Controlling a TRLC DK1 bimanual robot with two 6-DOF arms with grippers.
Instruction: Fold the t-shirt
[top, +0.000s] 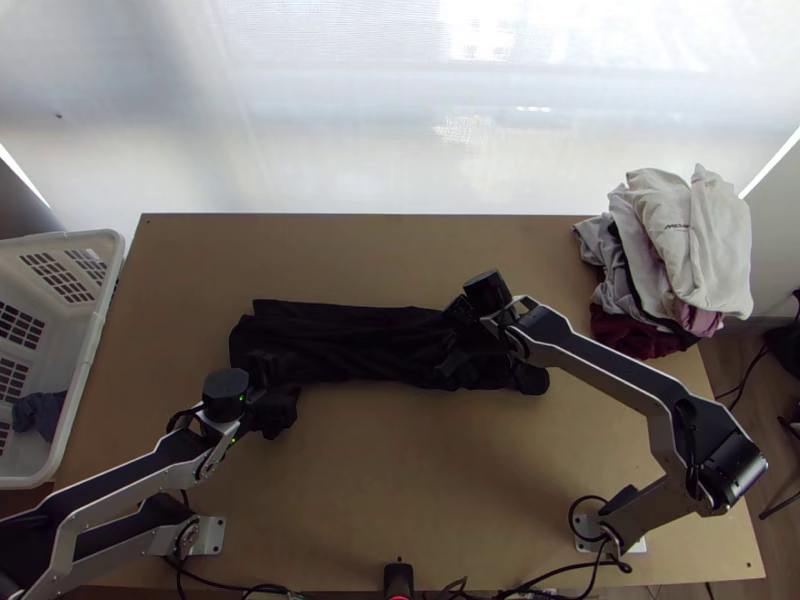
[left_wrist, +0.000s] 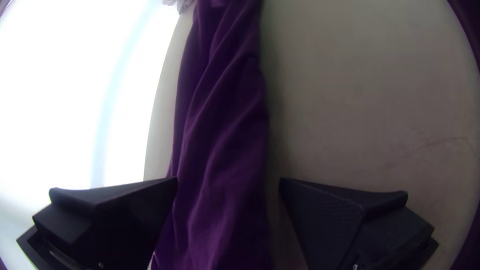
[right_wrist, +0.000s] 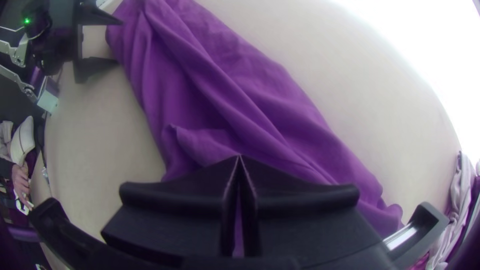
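While the t-shirt (top: 345, 340) is laid across the tabletop (top: 350, 480) as a long, narrow, creased strip, both grippers are positioned at it. Left gripper (top: 278, 394): placed by the strip's left end; fingers set wide apart, the cloth seen in the gap between them in the left wrist view. Right gripper (top: 448, 362): placed over the strip's right part; fingers brought together at the tips, though whether any fabric is pinched cannot be told. Clothes pile (top: 690, 240) stacked at the far right corner; dark cloth (top: 38, 412) contained in the white basket (top: 88, 350) at left.
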